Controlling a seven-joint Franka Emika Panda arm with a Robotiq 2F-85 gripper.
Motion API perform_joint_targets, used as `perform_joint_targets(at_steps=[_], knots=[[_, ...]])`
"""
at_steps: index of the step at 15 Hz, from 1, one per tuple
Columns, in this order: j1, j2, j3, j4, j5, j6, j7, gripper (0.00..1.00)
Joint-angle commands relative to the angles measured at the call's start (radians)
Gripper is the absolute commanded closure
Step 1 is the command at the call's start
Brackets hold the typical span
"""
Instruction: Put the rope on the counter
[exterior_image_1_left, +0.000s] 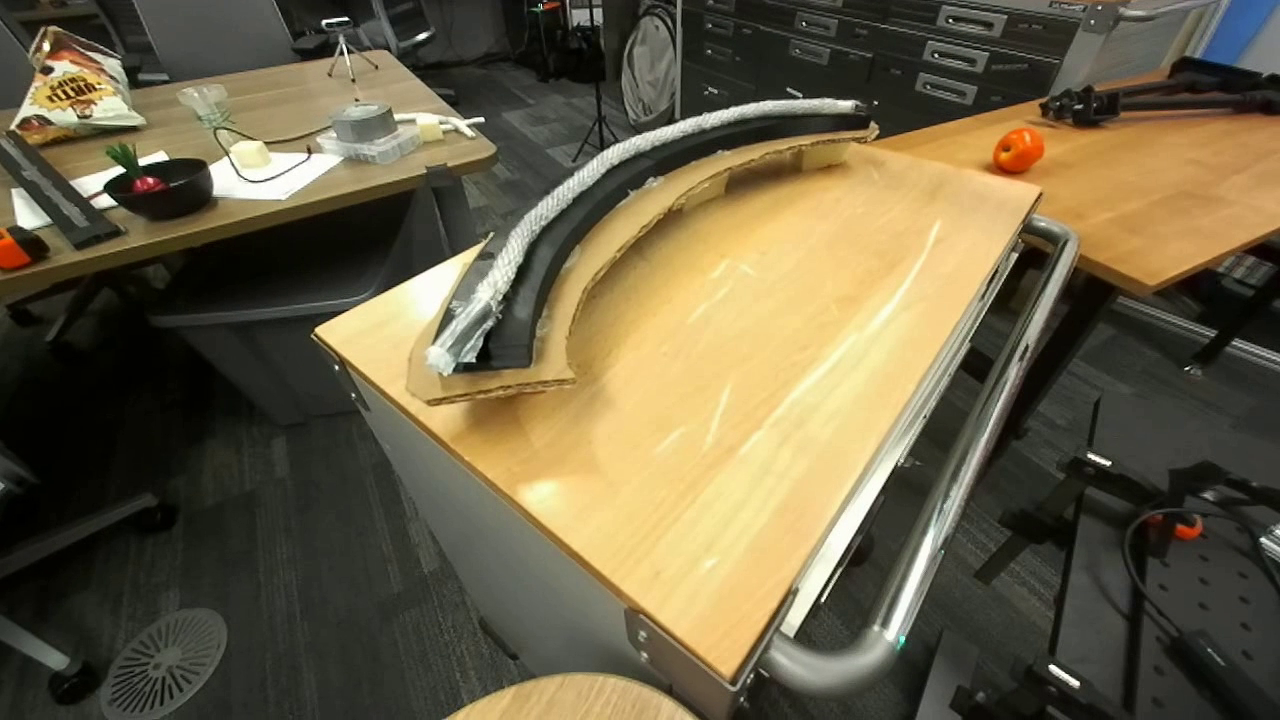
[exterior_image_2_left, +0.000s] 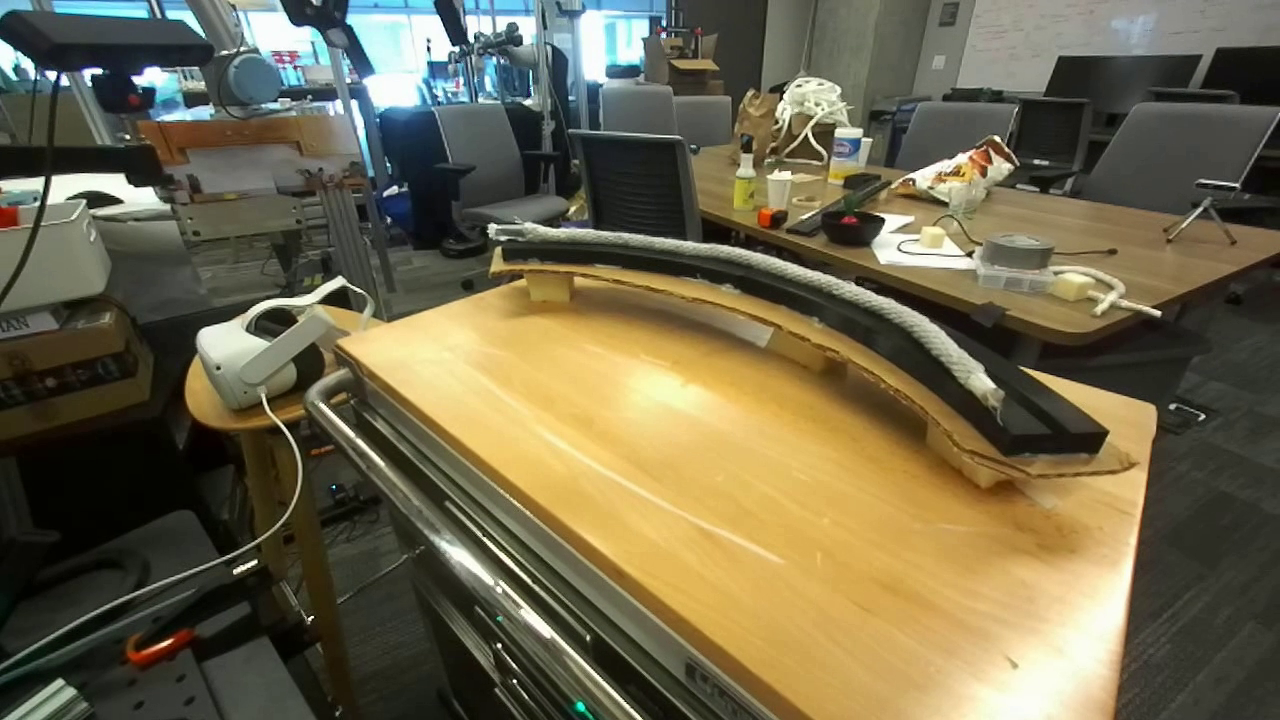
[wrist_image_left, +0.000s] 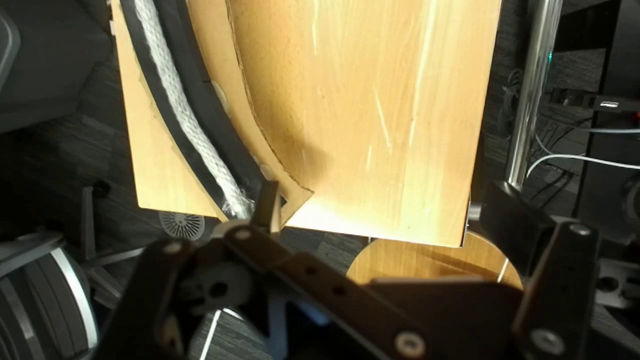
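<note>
Can't see all of rope (wrist_image_left: 177, 97) in wrist view: cut off at far edge, w/ near end just beside left jaw; can't tell if partly covered. Can make out jaws in that view & one exterior view, spread wide apart. Find rope to left of gap, lying along black strip (wrist_image_left: 212, 117) on cardboard (wrist_image_left: 220, 55), held up off desk (wrist_image_left: 360, 100) by blocks (exterior_image_2_left: 550, 289); hard to judge ht. betw. jaws & rope. Get full length of rope in both exterior views. Can spot white headset (exterior_image_2_left: 265, 358) in an exterior view only, on round stool (exterior_image_2_left: 207, 402) at left, beside desk.
</note>
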Motion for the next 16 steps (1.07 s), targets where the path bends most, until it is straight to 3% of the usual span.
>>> perform_joint_targets(at_steps=[1,4,5,9,10,16], knots=[[-0.006,0.111,-0.052,0.094,0.090,0.035,-0.214,0.00],[-0.024,0.232,-0.055,0.178,0.156,0.049,-0.352,0.00],[-0.037,0.288,-0.033,0.214,0.146,0.047,-0.342,0.00],[-0.081,0.443,0.046,0.291,0.023,0.180,-0.089,0.00],[-0.089,0.369,0.041,0.219,0.070,0.130,-0.189,0.00],[-0.105,0.405,0.057,0.235,0.049,0.158,-0.163,0.00]])
